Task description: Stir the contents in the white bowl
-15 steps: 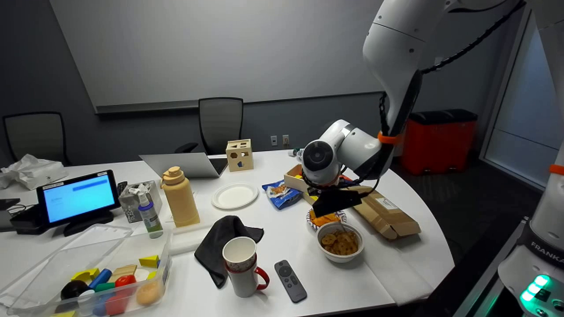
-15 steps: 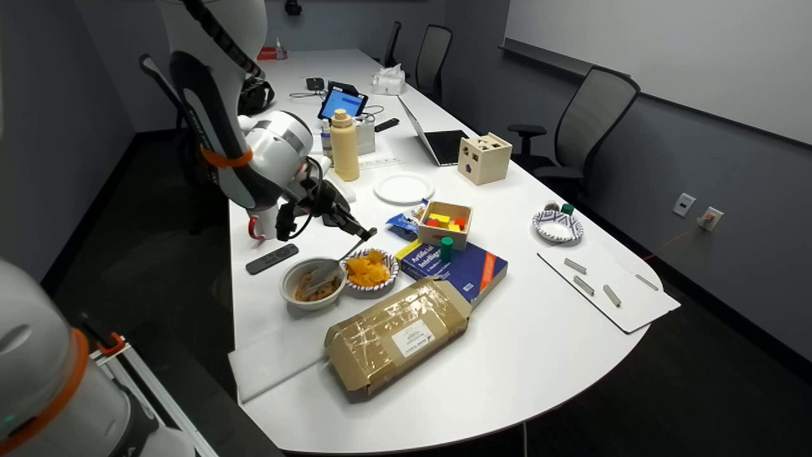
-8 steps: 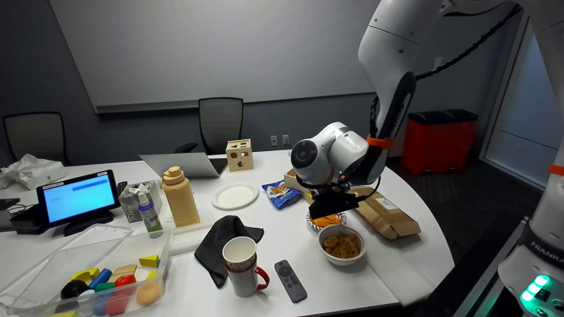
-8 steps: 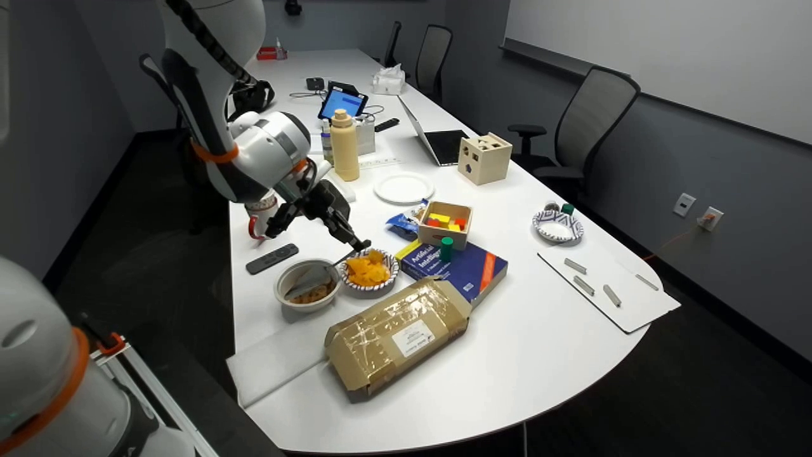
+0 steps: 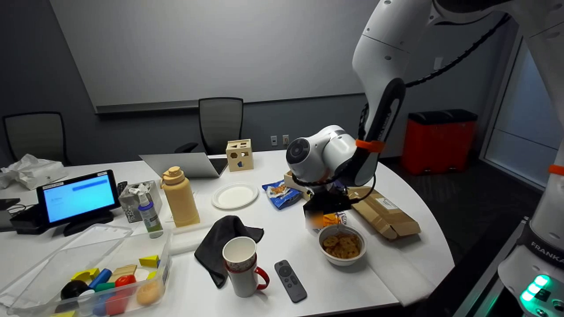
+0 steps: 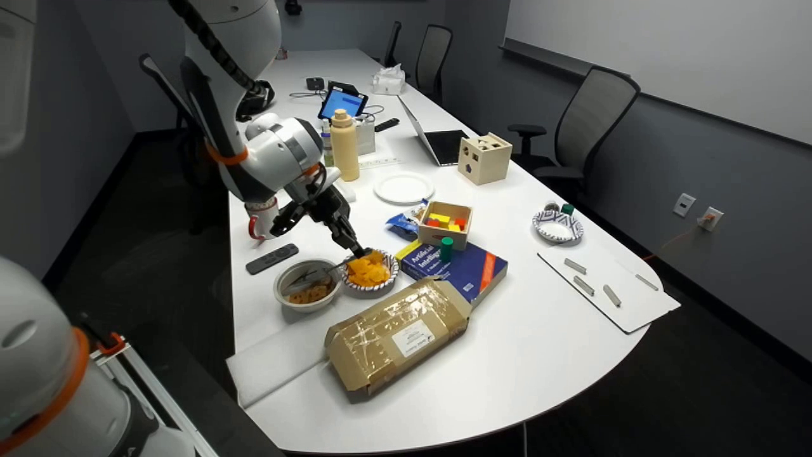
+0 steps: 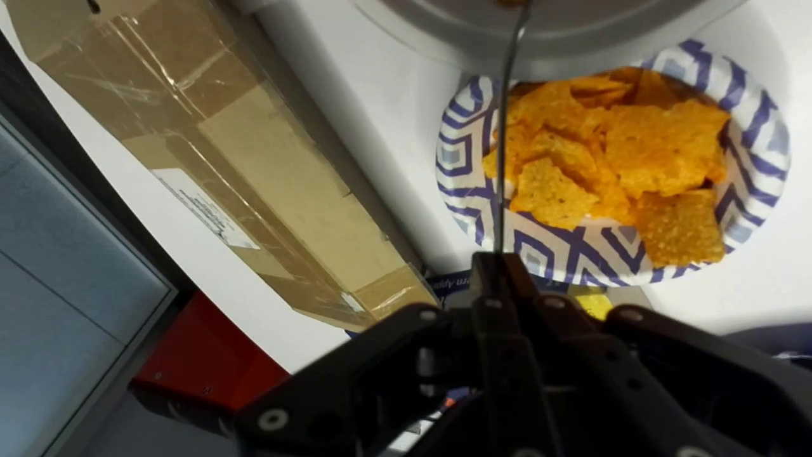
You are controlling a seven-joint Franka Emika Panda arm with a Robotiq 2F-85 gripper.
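The white bowl (image 5: 341,261) stands near the table edge and holds brown round chips (image 5: 342,246). It also shows in an exterior view (image 6: 307,308), and part of it lies at the top of the wrist view (image 7: 571,47). My gripper (image 7: 499,257) is shut on the thin handle of a grey spatula (image 7: 501,158). In an exterior view the gripper (image 6: 363,252) is low over the patterned bowl, beside the white bowl. The spatula (image 6: 311,277) slants down from it into the white bowl, its blade over or among the chips. How deep the blade sits cannot be told.
A patterned bowl (image 6: 369,289) of orange chips stands right beside the white bowl. A cardboard box (image 6: 399,336), a blue book (image 6: 469,266) and a wooden box of blocks (image 6: 438,235) are near. A remote (image 5: 291,281) and stacked mugs (image 5: 241,268) stand on the other side.
My gripper has moved lower, and the spatula now lies flatter in the bowl. The white bowl shifted slightly during the first half second. The spatula stays held.
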